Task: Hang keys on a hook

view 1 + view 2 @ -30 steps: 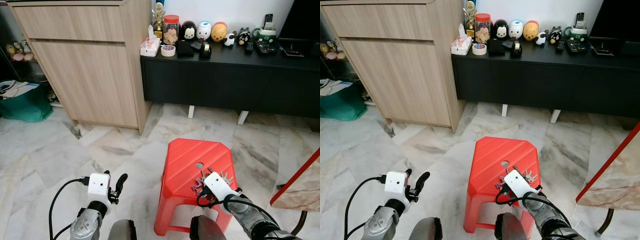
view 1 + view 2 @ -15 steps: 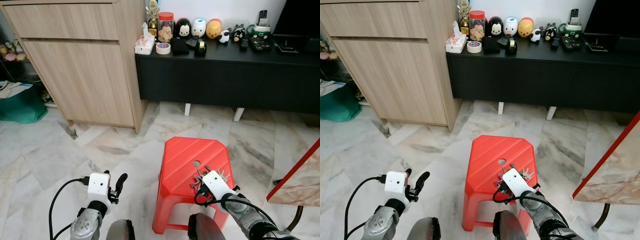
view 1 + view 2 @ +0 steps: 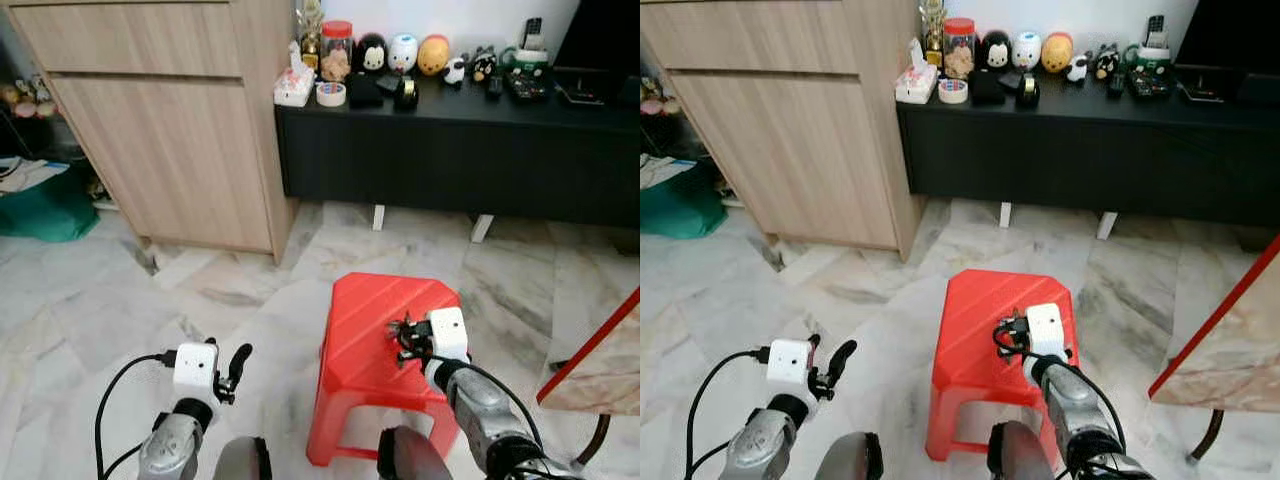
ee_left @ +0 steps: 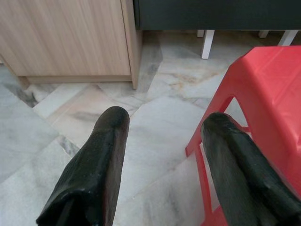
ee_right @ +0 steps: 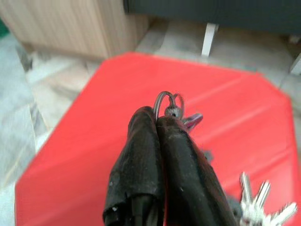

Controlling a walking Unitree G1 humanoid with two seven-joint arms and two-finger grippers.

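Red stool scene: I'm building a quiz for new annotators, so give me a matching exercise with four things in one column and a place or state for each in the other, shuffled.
Things:
1. keys
2. right end effector
3. left end effector
4. tape roll

Places or states:
A. open, over the marble floor beside the stool
B. on the black cabinet by the tissue box
C. shut on the key ring
D. hanging over the red stool's top

Pairs: 1-D, 2-C, 3-A, 4-B
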